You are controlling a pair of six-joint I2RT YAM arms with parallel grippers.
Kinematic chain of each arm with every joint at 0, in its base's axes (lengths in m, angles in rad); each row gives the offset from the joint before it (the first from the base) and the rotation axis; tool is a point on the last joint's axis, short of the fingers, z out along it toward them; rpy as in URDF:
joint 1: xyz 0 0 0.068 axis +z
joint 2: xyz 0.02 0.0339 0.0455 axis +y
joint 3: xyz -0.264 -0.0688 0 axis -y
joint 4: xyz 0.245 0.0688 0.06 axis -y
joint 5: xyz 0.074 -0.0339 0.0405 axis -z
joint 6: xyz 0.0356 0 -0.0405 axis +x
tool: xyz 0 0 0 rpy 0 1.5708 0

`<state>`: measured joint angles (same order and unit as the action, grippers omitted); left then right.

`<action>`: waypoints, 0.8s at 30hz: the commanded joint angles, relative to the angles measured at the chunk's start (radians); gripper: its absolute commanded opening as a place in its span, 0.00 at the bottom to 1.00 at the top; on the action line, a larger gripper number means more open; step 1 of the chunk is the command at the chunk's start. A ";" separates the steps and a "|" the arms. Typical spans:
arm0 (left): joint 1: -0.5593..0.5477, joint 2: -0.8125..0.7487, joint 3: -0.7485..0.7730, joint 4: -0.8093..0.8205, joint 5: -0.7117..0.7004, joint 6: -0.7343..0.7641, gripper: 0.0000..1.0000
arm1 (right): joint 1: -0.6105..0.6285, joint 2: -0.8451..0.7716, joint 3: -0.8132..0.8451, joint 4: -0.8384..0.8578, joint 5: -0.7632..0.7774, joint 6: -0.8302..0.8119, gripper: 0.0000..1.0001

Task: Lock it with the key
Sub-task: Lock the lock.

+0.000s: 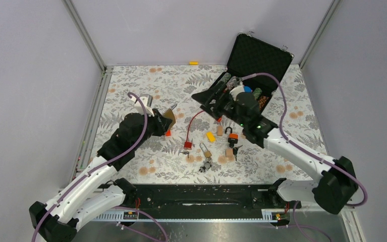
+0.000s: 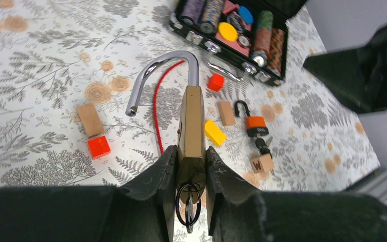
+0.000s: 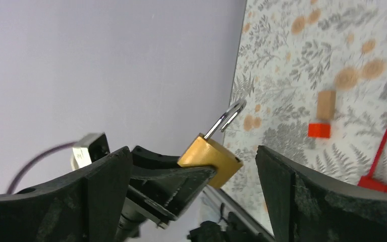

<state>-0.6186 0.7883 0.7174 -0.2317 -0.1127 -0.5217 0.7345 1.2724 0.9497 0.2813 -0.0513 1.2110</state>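
- My left gripper (image 2: 190, 162) is closed tight on one large brass padlock (image 2: 191, 123), held above the floral-print table (image 2: 40, 65).
- Its one steel shackle (image 2: 163, 63) stands swung open, and one black key ring (image 2: 188, 204) hangs at its base between my fingers.
- My right gripper (image 3: 192, 151) is spread wide and holds nothing.
- Three smaller padlocks lie on the table: one orange padlock (image 2: 256, 122), one small brass padlock (image 1: 205, 150) and one red cable padlock (image 1: 187, 144).
- One open black case (image 1: 257, 55) holds rows of poker chips (image 2: 211, 12).

Only one mark was readable: a dark "W" on the small wooden cube (image 2: 261, 164), just beside the orange padlock (image 2: 256, 122).
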 commanded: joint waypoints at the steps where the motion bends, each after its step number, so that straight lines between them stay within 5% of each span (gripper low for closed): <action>1: 0.002 0.001 0.207 0.031 0.195 0.116 0.00 | -0.076 -0.132 0.010 0.024 -0.285 -0.400 0.97; 4: 0.002 0.020 0.286 -0.052 0.376 0.172 0.00 | -0.079 -0.208 0.051 -0.144 -0.350 -0.687 0.98; 8: 0.003 0.057 0.380 -0.158 0.559 0.222 0.00 | -0.078 -0.292 0.031 -0.189 -0.463 -0.874 1.00; 13: 0.002 0.112 0.450 -0.187 0.778 0.230 0.00 | -0.079 -0.381 -0.040 -0.122 -0.635 -0.973 1.00; 24: 0.001 0.125 0.434 -0.017 1.033 0.090 0.00 | -0.078 -0.414 -0.113 -0.097 -0.720 -1.063 0.93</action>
<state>-0.6178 0.9524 1.1137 -0.4908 0.7551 -0.3595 0.6544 0.8509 0.8421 0.1482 -0.7006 0.2100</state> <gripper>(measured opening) 0.214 0.950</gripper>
